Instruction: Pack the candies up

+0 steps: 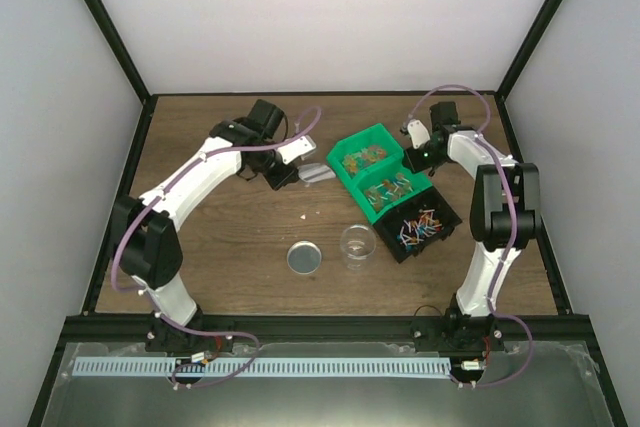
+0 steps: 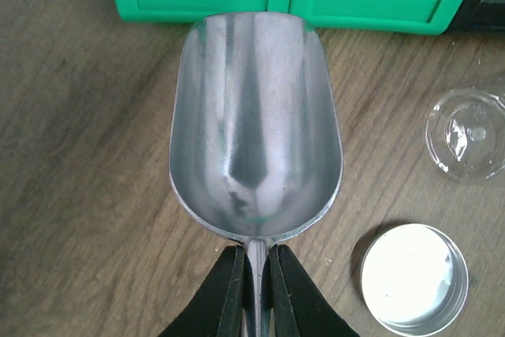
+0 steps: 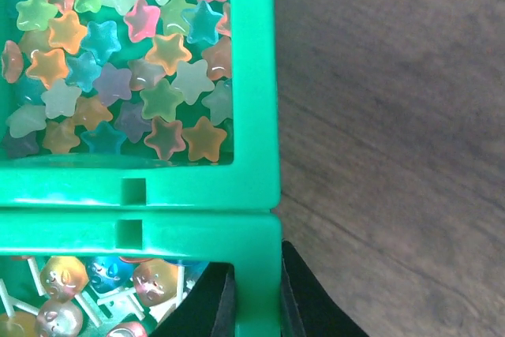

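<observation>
The candies (image 1: 422,225), tiny wrapped sweets in red, blue, orange and white, fill a black bin (image 1: 440,209) at the right. A clear cup (image 1: 358,242) stands empty just left of it and also shows in the left wrist view (image 2: 467,136). My left gripper (image 1: 300,169) is shut on the handle of an empty metal scoop (image 2: 254,124), which is held well above the table with its mouth toward the green bins (image 2: 363,7). In the left wrist view my left gripper (image 2: 258,293) pinches the thin handle. My right gripper (image 3: 256,301) is shut on the side wall of the nearer green bin (image 3: 237,234).
Two green bins (image 1: 345,159) stand side by side behind the black one. One holds star-shaped sweets (image 3: 118,61), the other lollipops (image 3: 87,290). A round metal lid (image 1: 304,258) lies left of the cup. A small white scrap (image 1: 303,215) lies on the wooden table.
</observation>
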You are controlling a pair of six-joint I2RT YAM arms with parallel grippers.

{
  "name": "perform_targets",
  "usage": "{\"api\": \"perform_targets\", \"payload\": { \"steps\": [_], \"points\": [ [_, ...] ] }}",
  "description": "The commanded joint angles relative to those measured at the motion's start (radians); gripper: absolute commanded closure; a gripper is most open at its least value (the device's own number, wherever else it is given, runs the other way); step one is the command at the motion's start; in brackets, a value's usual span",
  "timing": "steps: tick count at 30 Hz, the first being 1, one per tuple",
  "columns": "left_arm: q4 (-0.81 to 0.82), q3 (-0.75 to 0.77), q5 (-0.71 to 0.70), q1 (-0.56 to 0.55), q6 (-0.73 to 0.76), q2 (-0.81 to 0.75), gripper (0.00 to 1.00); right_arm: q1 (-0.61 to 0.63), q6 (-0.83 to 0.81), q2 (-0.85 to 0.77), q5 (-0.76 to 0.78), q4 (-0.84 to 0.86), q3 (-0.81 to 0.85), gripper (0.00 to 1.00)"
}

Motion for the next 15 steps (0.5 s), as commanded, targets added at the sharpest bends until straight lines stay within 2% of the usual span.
{"api": "perform_targets", "payload": {
  "steps": [1, 6, 11, 12, 15],
  "points": [
    [-0.031, 0.080, 0.015, 0.003, 0.005, 0.034, 0.96, 0.033, 0.052, 0.073, -0.016, 0.110, 0.133, 0.99],
    [-0.068, 0.154, -0.023, -0.011, 0.021, 0.078, 0.96, 0.049, 0.106, 0.199, 0.013, 0.088, 0.329, 0.99],
    [-0.166, 0.290, -0.069, -0.029, 0.013, 0.144, 0.96, 0.076, 0.118, 0.234, -0.026, 0.095, 0.374, 0.99],
    [-0.190, 0.313, -0.076, -0.038, 0.008, 0.157, 0.96, 0.076, 0.121, 0.234, -0.036, 0.091, 0.381, 0.94],
    [-0.218, 0.350, -0.093, -0.066, -0.005, 0.177, 0.96, 0.060, 0.108, 0.225, -0.033, 0.068, 0.389, 0.60]
  ]
}}
